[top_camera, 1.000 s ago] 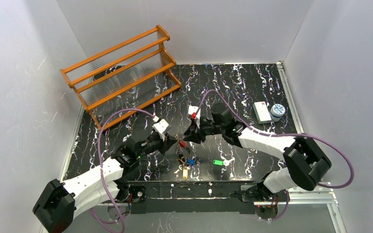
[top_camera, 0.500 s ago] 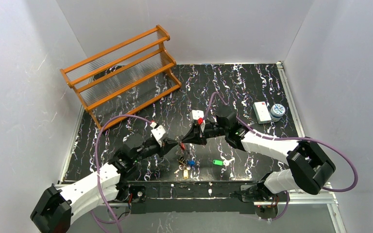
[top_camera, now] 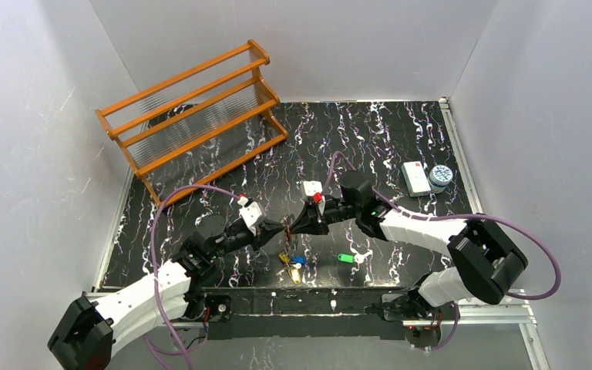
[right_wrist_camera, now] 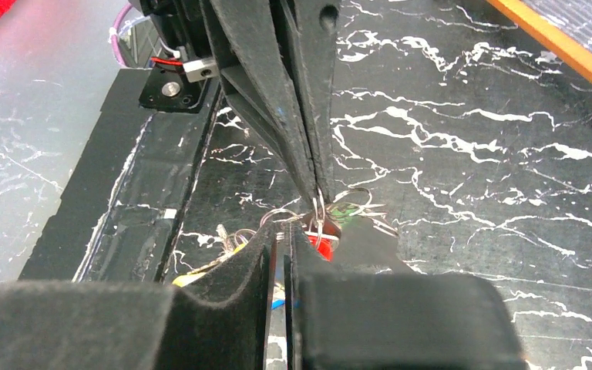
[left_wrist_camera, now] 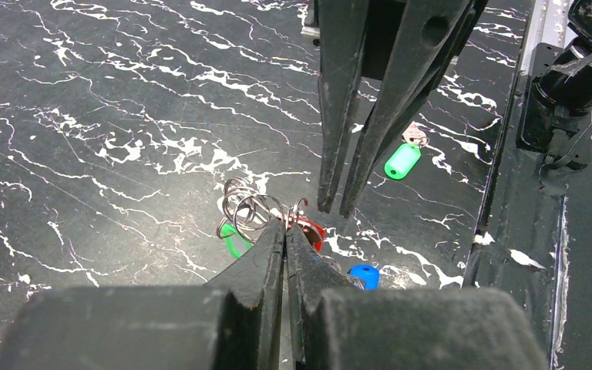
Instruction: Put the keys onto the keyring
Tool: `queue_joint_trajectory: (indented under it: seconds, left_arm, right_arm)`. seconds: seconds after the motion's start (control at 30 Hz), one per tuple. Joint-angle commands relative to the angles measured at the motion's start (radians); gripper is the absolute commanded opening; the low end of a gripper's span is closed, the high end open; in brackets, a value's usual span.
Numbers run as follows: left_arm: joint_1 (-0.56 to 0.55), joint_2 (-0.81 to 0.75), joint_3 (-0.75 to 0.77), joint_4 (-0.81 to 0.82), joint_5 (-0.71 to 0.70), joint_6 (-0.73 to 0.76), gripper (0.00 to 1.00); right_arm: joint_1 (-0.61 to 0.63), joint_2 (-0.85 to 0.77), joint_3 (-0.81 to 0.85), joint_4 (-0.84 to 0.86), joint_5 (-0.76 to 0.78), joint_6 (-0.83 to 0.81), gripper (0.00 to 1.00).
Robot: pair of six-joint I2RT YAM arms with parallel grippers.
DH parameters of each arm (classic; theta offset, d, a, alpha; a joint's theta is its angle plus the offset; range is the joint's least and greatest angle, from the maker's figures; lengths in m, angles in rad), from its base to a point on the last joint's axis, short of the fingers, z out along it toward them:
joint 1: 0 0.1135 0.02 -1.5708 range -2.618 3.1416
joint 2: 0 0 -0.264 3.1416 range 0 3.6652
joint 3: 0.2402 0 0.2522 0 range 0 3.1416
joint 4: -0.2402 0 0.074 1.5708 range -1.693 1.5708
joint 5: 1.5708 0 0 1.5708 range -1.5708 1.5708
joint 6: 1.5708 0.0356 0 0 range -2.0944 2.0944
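Note:
A bunch of wire rings (left_wrist_camera: 243, 204) carries keys with green (left_wrist_camera: 233, 243), red (left_wrist_camera: 314, 231) and blue (left_wrist_camera: 364, 275) tags; I take the largest loop for the keyring. My left gripper (left_wrist_camera: 285, 223) is shut on these rings. My right gripper (right_wrist_camera: 281, 228) faces it tip to tip, jaws almost together with a thin gap, and a wire ring (right_wrist_camera: 289, 216) sits at its tips. From above, the left gripper (top_camera: 276, 231) and right gripper (top_camera: 294, 226) meet over the bunch (top_camera: 293, 262). One loose green key (top_camera: 345, 258) lies to the right.
An orange rack (top_camera: 193, 108) stands at the back left. A white box (top_camera: 415, 177) and a round tin (top_camera: 440, 177) sit at the right edge. The black base rail (top_camera: 308, 299) runs just in front of the keys.
The right gripper's jaws have narrowed, and it has come a little toward the front to meet the left gripper's tips. The left arm has barely moved, still shut on the rings.

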Motion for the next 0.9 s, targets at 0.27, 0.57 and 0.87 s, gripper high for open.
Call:
queue_joint_trajectory:
  seconds: [0.27, 0.57, 0.87]
  left_arm:
    - [-0.013, -0.003, -0.004, 0.054, 0.049, 0.013, 0.00]
    - [-0.016, 0.002, -0.003, 0.054, 0.051, 0.020, 0.00]
    - [-0.019, -0.007, -0.003, 0.056, 0.058, 0.031, 0.00]
  right_arm:
    - [0.012, 0.060, 0.025, 0.052, 0.089, 0.001, 0.30]
    - [0.013, -0.011, -0.011, 0.073, 0.099, -0.022, 0.30]
    - [0.013, -0.101, -0.076, 0.120, 0.116, -0.071, 0.32]
